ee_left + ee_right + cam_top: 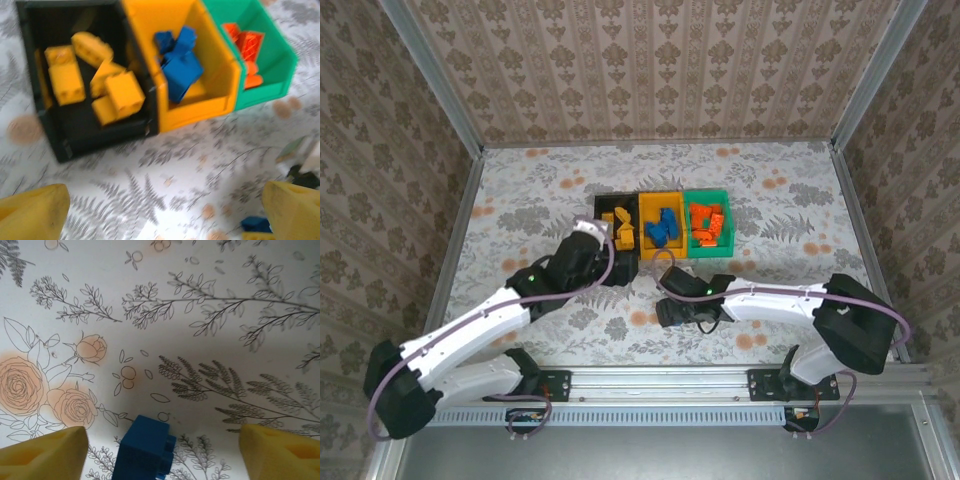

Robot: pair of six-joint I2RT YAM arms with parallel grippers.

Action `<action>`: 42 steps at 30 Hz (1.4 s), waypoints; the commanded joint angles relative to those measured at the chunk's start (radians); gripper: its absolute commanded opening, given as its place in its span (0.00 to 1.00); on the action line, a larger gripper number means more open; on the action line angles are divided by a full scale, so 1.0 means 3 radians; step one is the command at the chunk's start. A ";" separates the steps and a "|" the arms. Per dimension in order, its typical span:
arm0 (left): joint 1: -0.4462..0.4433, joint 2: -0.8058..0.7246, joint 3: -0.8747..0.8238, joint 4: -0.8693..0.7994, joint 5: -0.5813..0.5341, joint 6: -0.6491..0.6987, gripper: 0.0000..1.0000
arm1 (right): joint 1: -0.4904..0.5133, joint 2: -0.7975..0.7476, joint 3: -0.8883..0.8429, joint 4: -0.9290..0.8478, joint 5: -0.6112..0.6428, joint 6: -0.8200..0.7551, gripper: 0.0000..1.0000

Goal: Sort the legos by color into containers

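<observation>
- Right wrist view: the right gripper [161, 440] stood open, with a blue lego [144, 450] on the table [200, 315] between its jaws, touching neither.
- Left gripper [162, 215] hung open and empty, just near of the black bin [60, 145] holding yellow legos [122, 92].

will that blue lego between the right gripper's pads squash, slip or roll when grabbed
Probably stiff: the blue lego looks like hard moulded plastic with crisp edges. Its boxy shape should not roll, though a push may slide it on the smooth table. The foam-like yellow pads should help against slipping.
</observation>
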 commanded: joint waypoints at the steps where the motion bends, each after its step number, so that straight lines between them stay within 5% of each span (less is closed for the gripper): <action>1: -0.0012 -0.0318 -0.0233 -0.0092 -0.0211 -0.0305 1.00 | 0.0045 0.0084 0.0101 -0.0035 0.0034 0.0046 0.71; 10: 0.0014 -0.0584 -0.0531 -0.0239 -0.0387 -0.0440 1.00 | 0.0133 0.0203 0.0119 -0.0108 0.0030 0.0207 0.36; 19: 0.0024 -0.0631 -0.0614 -0.0289 -0.0386 -0.0483 1.00 | -0.0098 -0.0085 0.0681 -0.0395 0.0267 -0.0069 0.23; 27: 0.0014 -0.0636 -0.0690 -0.0283 -0.0224 -0.0586 1.00 | -0.0764 0.0615 0.1795 -0.0357 0.0348 -0.0432 0.26; 36: -0.0010 -0.0746 -0.0666 -0.0478 -0.0246 -0.0677 1.00 | -0.1021 0.1661 0.2938 -0.0489 0.0558 -0.0516 0.29; 42: -0.0008 -0.0880 -0.0606 -0.0616 -0.0425 -0.0679 1.00 | -0.1028 0.1690 0.3132 -0.0437 0.0482 -0.0568 0.67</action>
